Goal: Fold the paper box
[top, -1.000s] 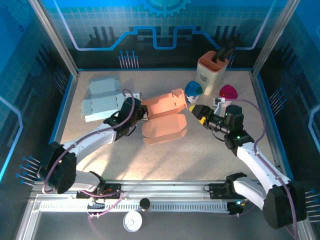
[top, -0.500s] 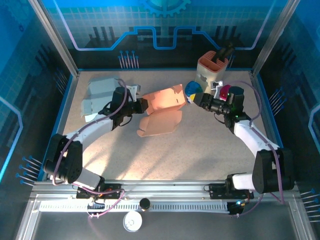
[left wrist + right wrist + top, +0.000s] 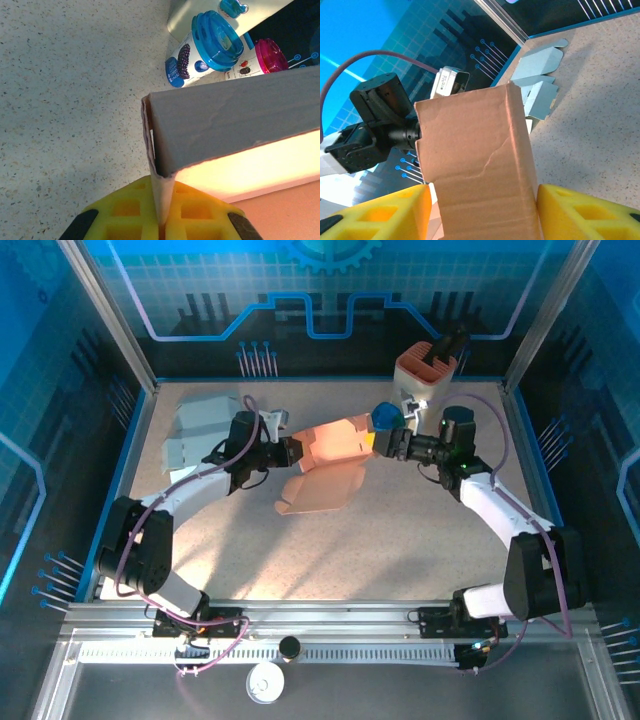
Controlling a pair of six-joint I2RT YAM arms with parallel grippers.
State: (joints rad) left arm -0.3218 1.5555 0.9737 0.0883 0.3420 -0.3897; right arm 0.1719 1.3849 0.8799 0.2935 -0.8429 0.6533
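Note:
The salmon paper box (image 3: 332, 446) hangs above the table's middle, half formed, with a big flap (image 3: 320, 490) drooping toward the front. My left gripper (image 3: 290, 452) is shut on the thin edge flap at the box's left end; in the left wrist view the yellow fingers (image 3: 161, 220) pinch that flap, and the box wall (image 3: 240, 120) runs off to the right. My right gripper (image 3: 378, 444) is at the box's right end. In the right wrist view its yellow fingers (image 3: 482, 210) press both sides of the box's end panel (image 3: 475, 160).
Flat blue cardboard blanks (image 3: 205, 430) lie at the back left. A tan holder (image 3: 425, 375), a blue-lidded cup (image 3: 388, 415) and a pink-lidded cup (image 3: 270, 55) stand at the back right, close behind the right gripper. Glass walls enclose the table.
The right gripper swung left to the box's right end and closed round it. The left gripper held the box roughly in place, above the table.

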